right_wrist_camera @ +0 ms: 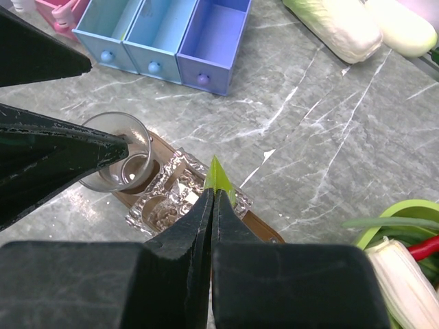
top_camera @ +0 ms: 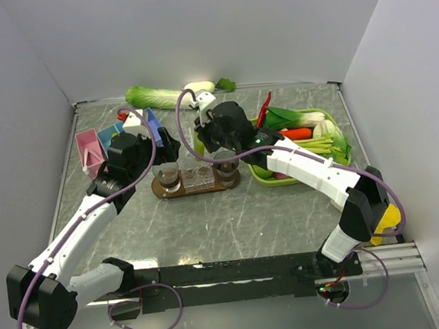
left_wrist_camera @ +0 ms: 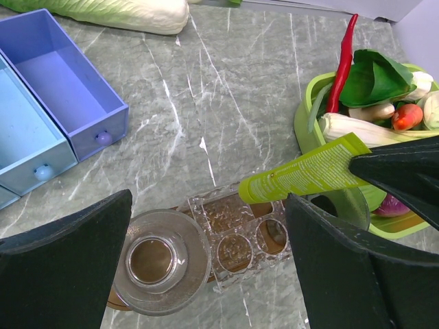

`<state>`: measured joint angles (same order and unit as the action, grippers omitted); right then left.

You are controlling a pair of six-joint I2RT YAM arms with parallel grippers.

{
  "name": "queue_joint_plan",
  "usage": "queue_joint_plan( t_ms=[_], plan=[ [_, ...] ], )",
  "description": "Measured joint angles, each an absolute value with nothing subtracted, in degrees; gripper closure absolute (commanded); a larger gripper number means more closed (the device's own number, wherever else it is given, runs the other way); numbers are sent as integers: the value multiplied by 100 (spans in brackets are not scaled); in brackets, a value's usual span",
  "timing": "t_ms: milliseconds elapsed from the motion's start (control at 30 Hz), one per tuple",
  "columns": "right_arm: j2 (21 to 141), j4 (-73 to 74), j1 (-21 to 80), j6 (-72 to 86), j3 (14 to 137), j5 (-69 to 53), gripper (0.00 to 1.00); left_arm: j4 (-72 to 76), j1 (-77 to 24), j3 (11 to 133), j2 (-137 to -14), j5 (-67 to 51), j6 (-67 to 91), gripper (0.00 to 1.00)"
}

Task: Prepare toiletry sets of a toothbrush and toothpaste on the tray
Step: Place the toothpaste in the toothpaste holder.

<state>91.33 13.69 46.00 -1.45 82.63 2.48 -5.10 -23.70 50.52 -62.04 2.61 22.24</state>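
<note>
- Top external: fixed, high behind the arm bases (top_camera: 110,280), facing forward and down. Farthest view, whole table (top_camera: 232,225) through to the back wall (top_camera: 207,27).
- Left wrist: close, near straight down between the left gripper (left_wrist_camera: 208,199) fingers. Tumbler (left_wrist_camera: 161,260) below, blue box (left_wrist_camera: 68,89) upper left, basket (left_wrist_camera: 305,116) at right.
- Right wrist: close, steeply down along the right gripper (right_wrist_camera: 214,195). Tray (right_wrist_camera: 264,229) just under it, blue box along the top.
- Shared: all three see tray, left tumbler, blue box, cabbage (top_camera: 156,97) and basket (only its edge in right wrist). Both wrist views catch the toothpaste (left_wrist_camera: 302,177).
</note>
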Motion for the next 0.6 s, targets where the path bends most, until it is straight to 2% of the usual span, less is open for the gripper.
queue_joint_plan(
  t_ms=[600],
  plan=[
    [9137, 1382, 4600, -139, 8283, 307, 100, -519, -2368, 5072, -6204, 239, 2222, 3]
  ],
)
